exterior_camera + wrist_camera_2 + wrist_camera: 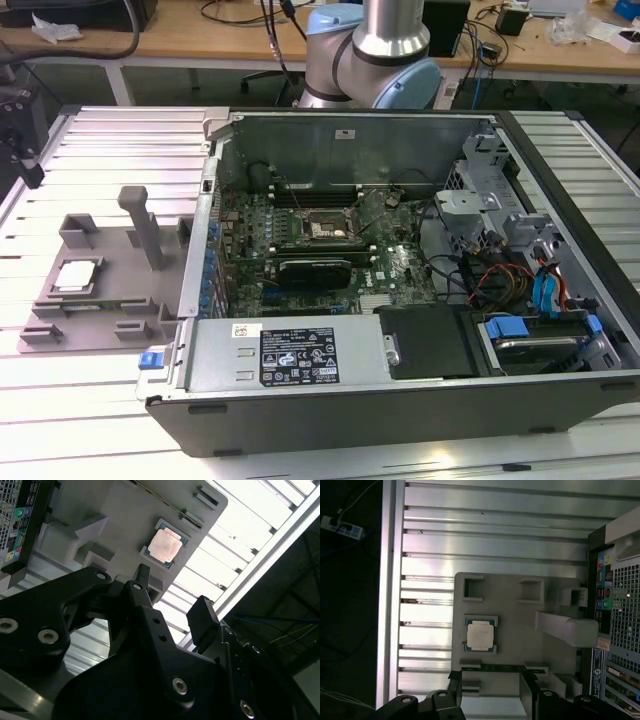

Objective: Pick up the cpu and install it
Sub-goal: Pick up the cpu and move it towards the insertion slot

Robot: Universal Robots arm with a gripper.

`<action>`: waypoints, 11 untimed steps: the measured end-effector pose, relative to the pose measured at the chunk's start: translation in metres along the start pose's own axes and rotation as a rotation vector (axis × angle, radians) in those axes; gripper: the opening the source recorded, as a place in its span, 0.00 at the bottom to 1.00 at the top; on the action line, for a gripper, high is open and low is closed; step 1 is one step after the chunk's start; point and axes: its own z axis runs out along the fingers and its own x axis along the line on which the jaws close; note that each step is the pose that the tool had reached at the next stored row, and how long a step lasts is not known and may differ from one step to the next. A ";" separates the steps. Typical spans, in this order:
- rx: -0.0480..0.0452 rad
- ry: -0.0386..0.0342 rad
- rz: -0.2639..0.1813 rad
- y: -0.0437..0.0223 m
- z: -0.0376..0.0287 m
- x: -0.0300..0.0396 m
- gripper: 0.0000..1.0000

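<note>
The cpu [77,277], a small square chip with a pale metal top, lies flat in a recess of the grey fixture tray [120,300], on the exterior view's left beside the open computer case [400,380]. Both wrist views look down on the cpu [480,635] [165,547] from well above. My gripper [491,687] [172,597] hangs open over the tray's edge, off to one side of the chip, with nothing between its black fingers [456,686]. On the motherboard inside the case sits the black square socket [322,228].
An upright grey post [142,225] and raised blocks stand on the tray close to the chip. Cables, drive bays and a black card [315,268] crowd the case around the socket. The slatted metal table [90,400] ends close to the tray, with dark floor beyond.
</note>
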 end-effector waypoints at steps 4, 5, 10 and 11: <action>0.0000 0.0000 0.000 0.0001 0.0034 0.0001 0.57; 0.0000 0.0000 0.000 0.0001 0.0044 0.0001 0.57; 0.0000 0.0000 0.000 0.0002 0.0081 0.0002 0.57; 0.0000 0.0000 0.000 0.0002 0.0088 0.0002 0.57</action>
